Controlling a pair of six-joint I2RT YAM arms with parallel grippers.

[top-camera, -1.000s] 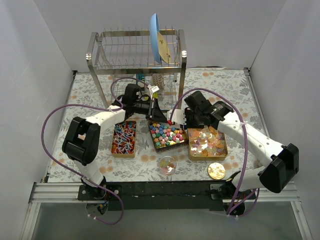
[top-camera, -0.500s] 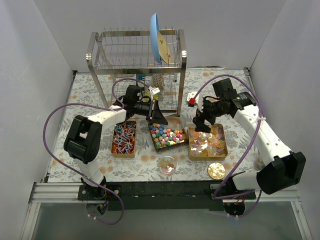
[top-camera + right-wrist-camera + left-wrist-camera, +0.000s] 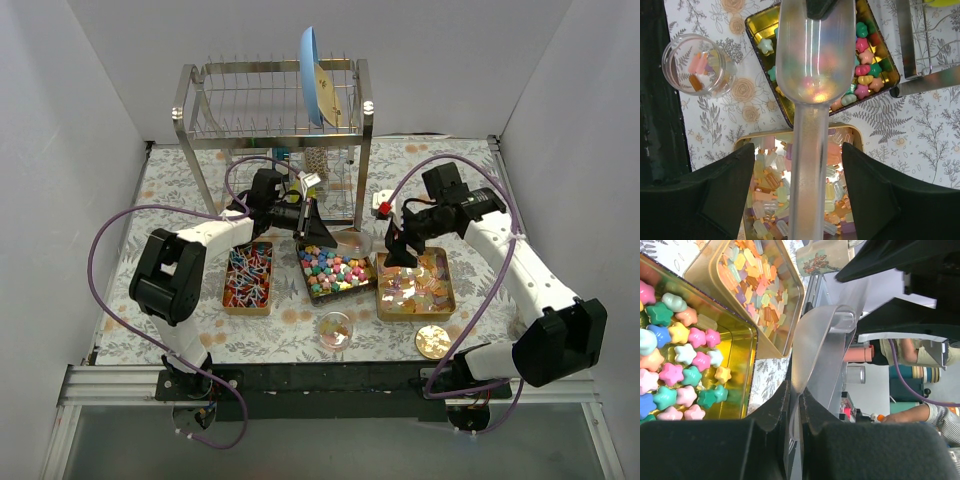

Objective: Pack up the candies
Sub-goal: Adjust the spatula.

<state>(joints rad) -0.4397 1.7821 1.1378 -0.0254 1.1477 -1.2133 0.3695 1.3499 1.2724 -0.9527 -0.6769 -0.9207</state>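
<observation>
A clear plastic scoop [image 3: 812, 60] hangs over the tins, and my left gripper [image 3: 796, 390] is shut on the rim of its bowl [image 3: 820, 340]. My right gripper [image 3: 797, 147] is open; its fingers stand either side of the scoop's handle without touching it, above the right tin of orange-yellow translucent candies [image 3: 415, 285]. Pastel star-shaped candies [image 3: 335, 270] fill the middle tin, and thin stick-like candies [image 3: 247, 277] fill the left tin. A small clear cup [image 3: 334, 330] in front holds a few candies.
A metal dish rack [image 3: 270, 110] with a blue plate [image 3: 313, 75] stands behind the tins, close to both grippers. A round gold lid [image 3: 433, 342] lies at the front right on the floral cloth. White walls enclose the table.
My right gripper opened and let go of the scoop, turned almost in place, then came in a little around the handle. The left gripper kept its hold.
</observation>
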